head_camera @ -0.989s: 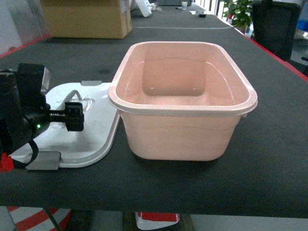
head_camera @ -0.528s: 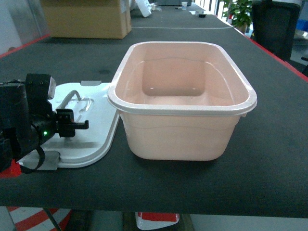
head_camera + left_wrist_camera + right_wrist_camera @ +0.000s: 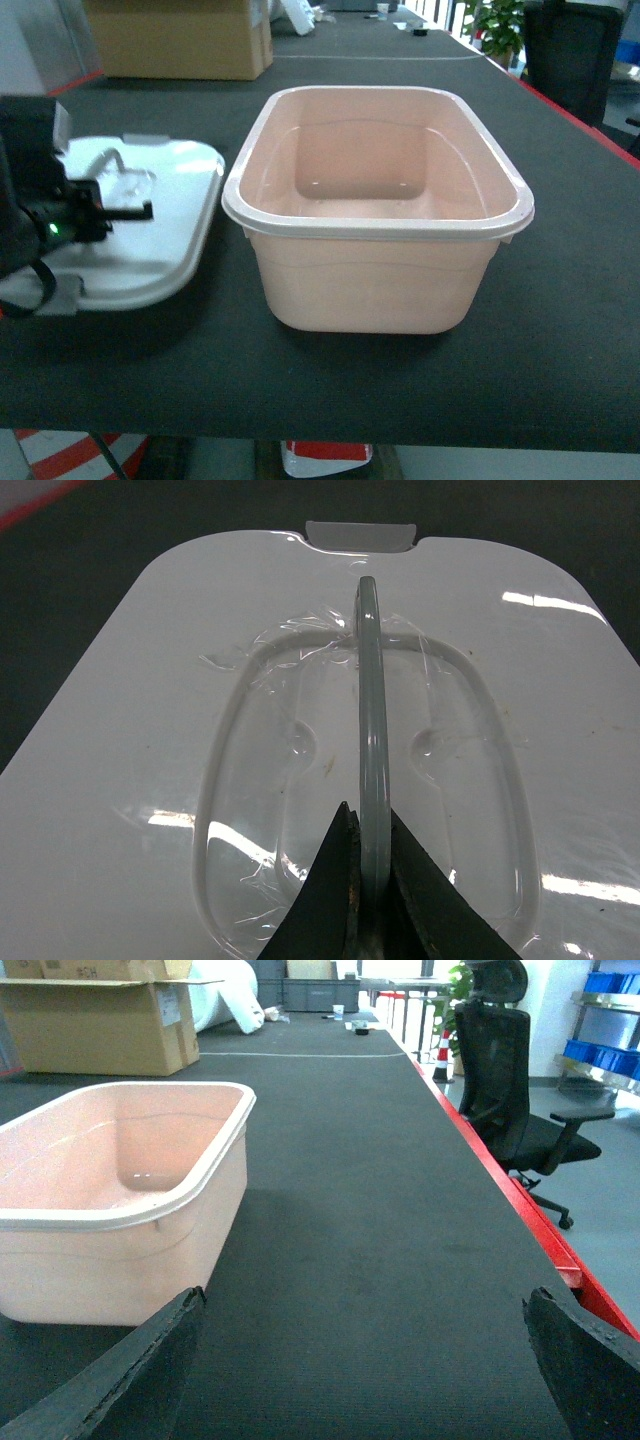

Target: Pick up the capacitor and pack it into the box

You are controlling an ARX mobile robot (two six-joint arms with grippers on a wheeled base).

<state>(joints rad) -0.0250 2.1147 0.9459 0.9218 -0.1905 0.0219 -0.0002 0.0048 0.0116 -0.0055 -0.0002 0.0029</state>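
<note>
Lid (image 3: 150, 230), white plastic with rounded corners, is tilted up off the black table mat (image 3: 400, 380) at the left of the head view, apart from the pale pink rectangular plastic tub (image 3: 378, 270) that stands open in the middle. The left gripper (image 3: 135, 210) reaches over the lid from the left edge, but from this angle its grip is hard to read. The left wrist camera settles it: the two dark fingers (image 3: 325, 900) are closed tight on the near end of the upright grey handle (image 3: 370, 730), which rises from a recessed oval in the lid covered with wrinkled clear film (image 3: 300, 680); a grey clip latch (image 3: 360, 535) sits at the far edge. The right wrist camera shows the tub (image 3: 110, 1210) from the side, its inside bare, with the right gripper's fingers (image 3: 110, 1380) spread wide at the bottom corners, holding nothing. It also takes in a brown cardboard carton (image 3: 100, 1025) and a black office chair (image 3: 510, 1090). No capacitor can be made out in any view.
</note>
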